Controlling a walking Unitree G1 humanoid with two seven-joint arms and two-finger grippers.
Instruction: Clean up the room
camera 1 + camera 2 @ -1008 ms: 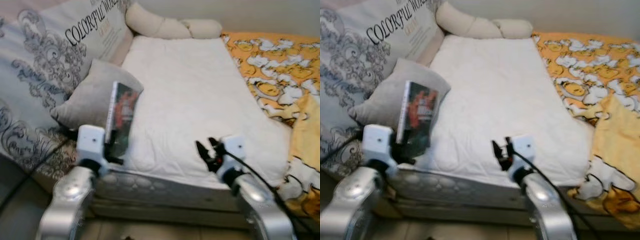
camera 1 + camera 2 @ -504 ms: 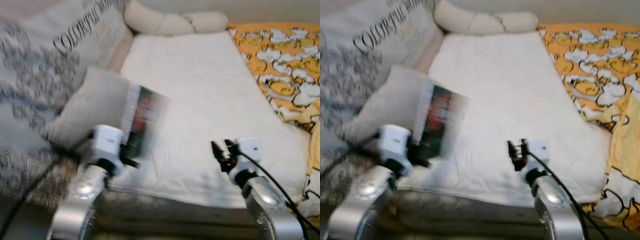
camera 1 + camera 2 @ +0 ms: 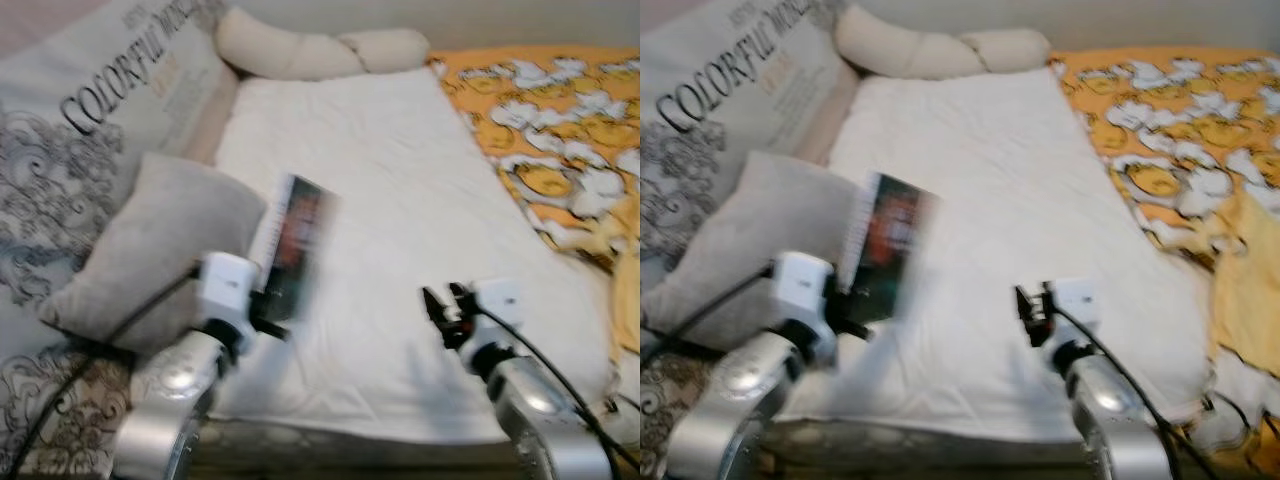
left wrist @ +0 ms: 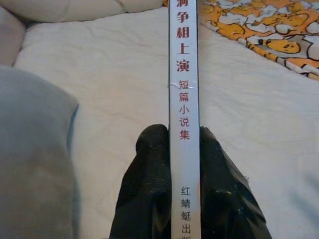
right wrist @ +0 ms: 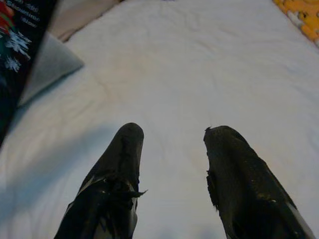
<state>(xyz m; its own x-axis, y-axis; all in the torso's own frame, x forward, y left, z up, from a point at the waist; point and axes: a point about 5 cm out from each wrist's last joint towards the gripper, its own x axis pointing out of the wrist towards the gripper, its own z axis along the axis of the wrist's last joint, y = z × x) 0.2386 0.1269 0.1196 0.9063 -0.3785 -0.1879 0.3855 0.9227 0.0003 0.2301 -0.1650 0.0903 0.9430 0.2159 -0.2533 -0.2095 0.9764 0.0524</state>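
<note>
The left gripper [image 4: 184,144] is closed on a book [image 3: 293,246] and holds it upright above the near left part of a white bed cover [image 3: 390,200]. Its two black fingers [image 4: 149,169] press the book from both sides, and the white spine with red Chinese characters faces the wrist camera. From the head views the book has a dark cover with some red on it and looks blurred. It stands just right of a grey pillow [image 3: 150,240] that lies on the left side of the bed.

The right gripper [image 5: 172,134] is open, with its two fingers [image 5: 119,164] spread apart and nothing between them. It hovers over the near part of the white bed cover, to the right of the book and well apart from it.

Behind the grey pillow, on the far left, is a large cushion [image 3: 90,130] with dark ornaments and the printed word "COLORFUL". At the far end of the bed lies a long cream bolster [image 3: 310,50]. On the right side there is an orange blanket [image 3: 550,110] with a white and yellow cartoon pattern, touching the edge of the white bed cover.
</note>
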